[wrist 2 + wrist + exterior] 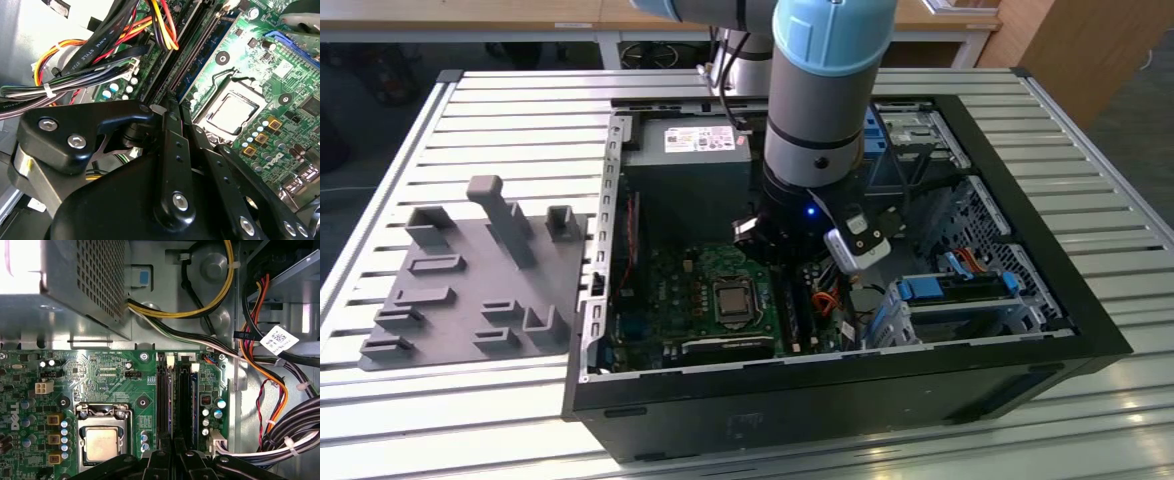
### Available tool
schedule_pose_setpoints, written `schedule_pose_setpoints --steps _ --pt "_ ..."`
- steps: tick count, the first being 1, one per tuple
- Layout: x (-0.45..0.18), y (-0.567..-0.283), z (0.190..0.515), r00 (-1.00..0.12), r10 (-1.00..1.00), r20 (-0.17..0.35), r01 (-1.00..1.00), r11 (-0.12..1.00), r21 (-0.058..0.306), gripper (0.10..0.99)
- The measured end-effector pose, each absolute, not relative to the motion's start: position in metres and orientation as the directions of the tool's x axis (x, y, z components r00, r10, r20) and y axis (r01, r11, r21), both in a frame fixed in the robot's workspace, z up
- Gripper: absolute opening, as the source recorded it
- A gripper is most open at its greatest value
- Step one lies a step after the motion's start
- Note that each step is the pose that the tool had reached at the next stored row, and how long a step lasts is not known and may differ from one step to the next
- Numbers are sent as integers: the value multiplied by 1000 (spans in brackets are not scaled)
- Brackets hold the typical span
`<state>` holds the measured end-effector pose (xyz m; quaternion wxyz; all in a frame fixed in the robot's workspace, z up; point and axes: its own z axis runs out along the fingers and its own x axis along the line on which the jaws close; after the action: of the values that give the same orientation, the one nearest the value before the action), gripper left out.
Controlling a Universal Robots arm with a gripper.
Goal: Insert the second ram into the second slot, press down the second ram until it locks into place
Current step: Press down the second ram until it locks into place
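The second ram (171, 400) is a thin blue stick standing on edge in a slot of the green motherboard (100, 380). It shows as a blue strip (209, 56) in the second wrist view. My gripper (173, 449) sits over the stick's middle, its black fingers (170, 125) drawn together on the stick's top edge. Another blue stick (192, 400) stands two slots over, and the white latch (195, 368) at its end sits further in than the second ram's latch (170, 360). In the exterior view my gripper (783, 268) reaches down into the open computer case above the slots (790, 315).
The CPU socket (102, 442) lies beside the slots. Bundled cables (260, 385) crowd the other side of them. The power supply (687, 170) and a drive cage (961, 290) also sit within the case walls (854, 360). A grey fixture plate (467, 280) lies on the exterior view's left.
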<state>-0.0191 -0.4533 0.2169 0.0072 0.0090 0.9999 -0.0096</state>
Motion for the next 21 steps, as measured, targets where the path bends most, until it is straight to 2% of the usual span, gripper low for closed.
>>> schedule_pose_setpoints --steps 21 --pt "-19 -453 214 -1000 18 -8 18 1000 -19 137"
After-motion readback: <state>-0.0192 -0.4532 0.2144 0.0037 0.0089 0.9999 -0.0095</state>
